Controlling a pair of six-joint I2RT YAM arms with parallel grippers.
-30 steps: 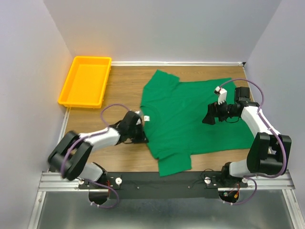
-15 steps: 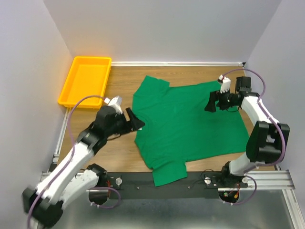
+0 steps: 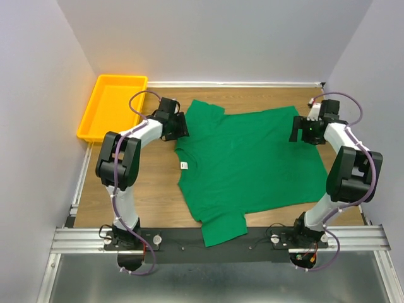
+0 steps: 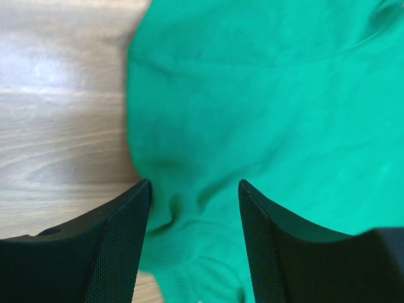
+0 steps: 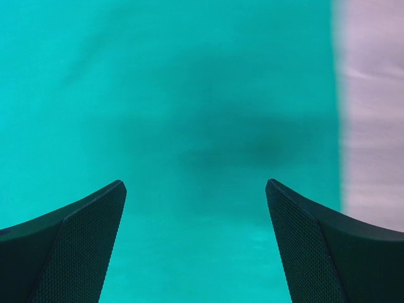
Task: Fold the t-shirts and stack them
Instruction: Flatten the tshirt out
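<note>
An emerald-green t-shirt lies spread flat on the wooden table, its white neck label at the left and one sleeve reaching the near edge. My left gripper is at the shirt's far-left sleeve. In the left wrist view it stands open over rumpled green cloth, pinching nothing. My right gripper is over the shirt's far-right corner. In the right wrist view it is wide open above smooth cloth, close to the shirt's edge.
A yellow tray stands at the far left corner, just left of my left arm. Grey walls close in the table on the left, back and right. Bare wood shows beside the shirt's right edge.
My left gripper opened and let go of the collar area, then swung away to the far-left sleeve. The shirt slid left. My right gripper moved farther back and right to the shirt's corner.
</note>
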